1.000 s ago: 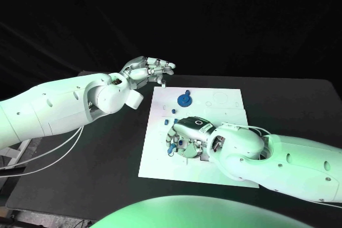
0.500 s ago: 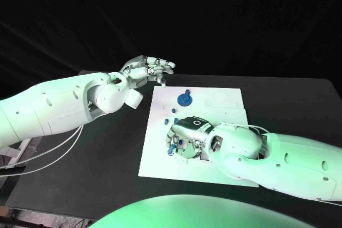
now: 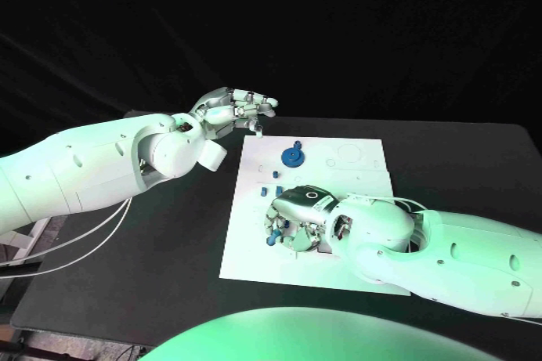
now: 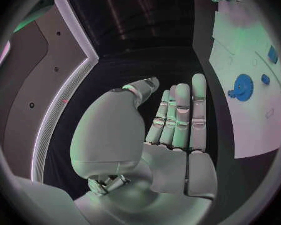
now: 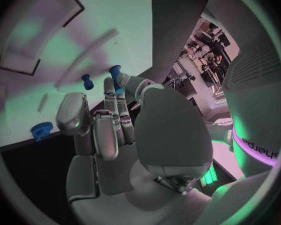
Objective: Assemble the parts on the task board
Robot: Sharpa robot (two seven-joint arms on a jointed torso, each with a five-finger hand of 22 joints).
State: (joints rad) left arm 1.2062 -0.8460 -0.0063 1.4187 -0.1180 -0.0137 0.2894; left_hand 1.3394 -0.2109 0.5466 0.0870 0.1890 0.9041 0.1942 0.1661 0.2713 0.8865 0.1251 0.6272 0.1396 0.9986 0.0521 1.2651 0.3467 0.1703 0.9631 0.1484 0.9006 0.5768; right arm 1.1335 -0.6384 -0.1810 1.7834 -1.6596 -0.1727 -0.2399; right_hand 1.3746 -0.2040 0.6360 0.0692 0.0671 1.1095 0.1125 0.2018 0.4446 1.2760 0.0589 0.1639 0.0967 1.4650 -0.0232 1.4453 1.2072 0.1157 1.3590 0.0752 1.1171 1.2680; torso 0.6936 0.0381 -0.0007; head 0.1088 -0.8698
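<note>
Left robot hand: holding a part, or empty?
Empty. The left robot hand has its fingers stretched out side by side with nothing between them or on the palm, and it sits beyond the task board corner.

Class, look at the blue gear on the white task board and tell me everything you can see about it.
The blue gear is a round toothed wheel, seemingly plastic, with a raised hub at its centre. It lies flat on the far part of the white task board, near the board's left side. A much smaller blue piece sits right against it, touching its edge. Nothing grips it: the left hand hovers beyond the board's far left corner, and the right hand works nearer the robot, over the board's middle.
</note>
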